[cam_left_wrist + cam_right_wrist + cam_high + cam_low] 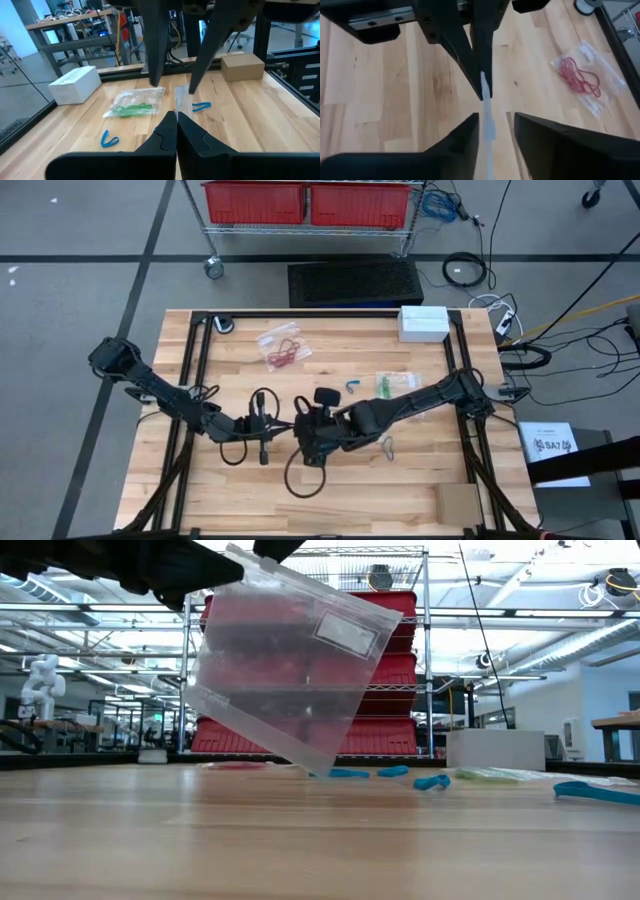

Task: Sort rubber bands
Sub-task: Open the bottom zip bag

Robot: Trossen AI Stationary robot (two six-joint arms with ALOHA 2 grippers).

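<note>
A clear plastic bag hangs tilted in mid-air above the table's middle. My left gripper is shut on it. My right gripper is open, its fingers standing on either side of the bag's edge, facing the left gripper. Blue rubber bands lie loose on the wood. Green bands sit in a flat clear bag. Red bands sit in another clear bag. My left gripper pinches the clear bag's top edge between its two shut fingers, coming from the table's left. The bag hangs tilted below the fingers, with its lowest corner down near the tabletop. Whether that corner rests on the wood I cannot tell.
A white box stands at the far right of the table and a cardboard box near its near right corner. Black cables loop under the grippers. Bare wood lies along the near edge.
</note>
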